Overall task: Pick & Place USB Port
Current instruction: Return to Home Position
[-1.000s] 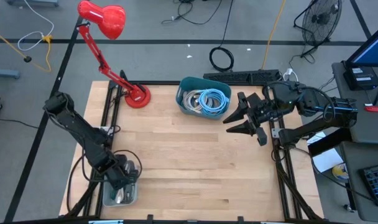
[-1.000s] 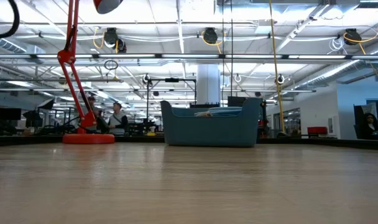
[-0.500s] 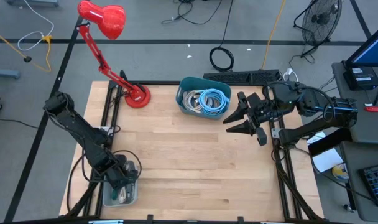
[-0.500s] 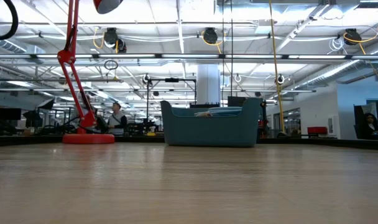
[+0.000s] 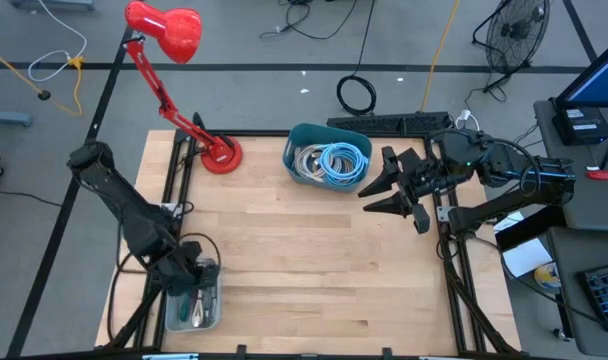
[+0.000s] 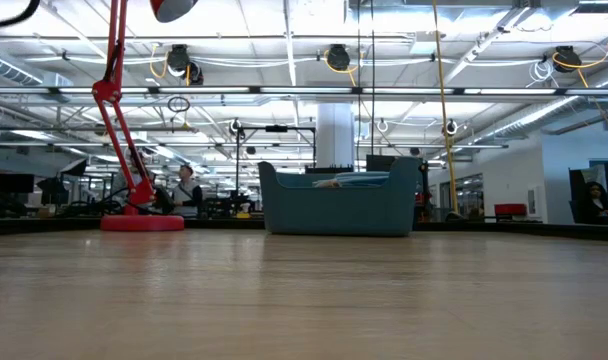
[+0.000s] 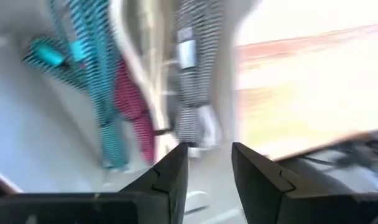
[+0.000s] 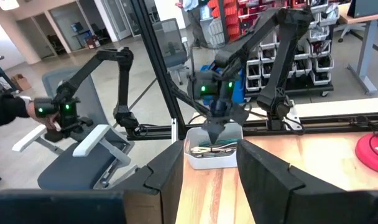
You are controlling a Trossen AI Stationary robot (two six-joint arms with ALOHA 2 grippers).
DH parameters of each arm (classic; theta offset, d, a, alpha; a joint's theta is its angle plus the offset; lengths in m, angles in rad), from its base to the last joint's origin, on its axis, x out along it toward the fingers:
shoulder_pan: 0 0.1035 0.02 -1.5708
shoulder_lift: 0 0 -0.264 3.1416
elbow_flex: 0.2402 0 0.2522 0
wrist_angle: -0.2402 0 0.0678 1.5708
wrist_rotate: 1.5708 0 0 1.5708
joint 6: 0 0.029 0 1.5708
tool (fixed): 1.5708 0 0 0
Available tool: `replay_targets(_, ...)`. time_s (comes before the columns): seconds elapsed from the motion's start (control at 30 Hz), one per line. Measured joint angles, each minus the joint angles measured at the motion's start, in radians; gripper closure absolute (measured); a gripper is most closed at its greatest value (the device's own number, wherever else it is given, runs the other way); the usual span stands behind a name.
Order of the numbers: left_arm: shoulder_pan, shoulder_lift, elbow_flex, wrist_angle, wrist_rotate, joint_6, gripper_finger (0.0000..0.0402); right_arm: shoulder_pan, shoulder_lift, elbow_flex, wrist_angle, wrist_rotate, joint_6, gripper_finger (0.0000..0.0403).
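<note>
My left gripper (image 5: 184, 272) hangs over a clear bin (image 5: 196, 305) at the table's near left corner, fingers pointing down and open, with nothing between them (image 7: 207, 155). The bin holds several small cables and plugs, teal, red and striped (image 7: 124, 99); the picture is blurred, so I cannot pick out a USB part. My right gripper (image 5: 376, 192) waits open and empty above the table's far right, next to a teal bin (image 5: 327, 155) of coiled cables. The right wrist view shows the left gripper (image 8: 215, 135) over the clear bin (image 8: 214, 154).
A red desk lamp stands with its base (image 5: 219, 155) at the far left, its head (image 5: 169, 30) beyond the table edge. The teal bin (image 6: 339, 200) stands at the far middle. Bare wood lies between the two bins.
My left gripper has drawn back from the clear bin, a little toward the table's left and far edges, and more of the bin's contents shows below it. My right arm has kept still.
</note>
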Motion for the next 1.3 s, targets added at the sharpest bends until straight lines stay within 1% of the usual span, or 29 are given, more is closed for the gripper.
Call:
replay_targets(0.23, 0.009, -0.092, 0.092, -0.093, -0.275, 0.099, 0.0275, -0.002, 0.000, 0.000, 0.000, 0.001, -0.026, 0.0264)
replay_targets(0.4, 0.065, -0.120, 0.136, -0.119, -0.465, 0.241, 0.0275, -0.024, 0.000, 0.000, -0.001, 0.002, -0.036, 0.0264)
replay_targets(0.5, 0.122, -0.138, 0.141, -0.115, -0.539, 0.335, 0.0275, -0.042, 0.000, 0.000, -0.003, 0.002, -0.053, 0.0264)
replay_targets(0.57, 0.168, -0.153, 0.141, -0.115, -0.560, 0.404, 0.0275, -0.058, 0.000, 0.000, -0.003, 0.003, -0.064, 0.0264)
replay_targets(0.63, 0.223, -0.171, 0.141, -0.119, -0.564, 0.491, 0.0275, -0.078, 0.000, 0.000, -0.005, 0.014, -0.082, 0.0264)
replay_targets(0.8, 0.400, -0.248, 0.141, -0.129, -0.545, 0.752, 0.0275, -0.141, 0.000, 0.000, -0.008, 0.131, -0.121, 0.0264)
replay_targets(0.9, 0.520, -0.302, 0.141, -0.120, -0.515, 0.914, 0.0275, -0.192, 0.000, 0.000, -0.008, 0.165, -0.146, 0.0264)
replay_targets(0.97, 0.596, -0.334, 0.141, -0.103, -0.478, 1.026, 0.0275, -0.231, 0.001, 0.000, -0.014, 0.167, -0.152, 0.0264)
replay_targets(1.07, 0.707, -0.369, 0.141, -0.065, -0.396, 1.226, 0.0275, -0.286, 0.007, 0.000, -0.016, 0.170, -0.142, 0.0264)
replay_targets(1.1, 0.742, -0.377, 0.141, -0.060, -0.370, 1.285, 0.0275, -0.301, 0.011, 0.000, -0.018, 0.186, -0.133, 0.0264)
replay_targets(1.2, 0.839, -0.384, 0.141, -0.059, -0.313, 1.431, 0.0275, -0.331, 0.021, 0.000, -0.021, 0.251, -0.130, 0.0264)
replay_targets(1.3, 0.932, -0.368, 0.141, -0.055, -0.228, 1.536, 0.0275, -0.353, 0.032, -0.035, -0.008, 0.354, -0.134, 0.0265)
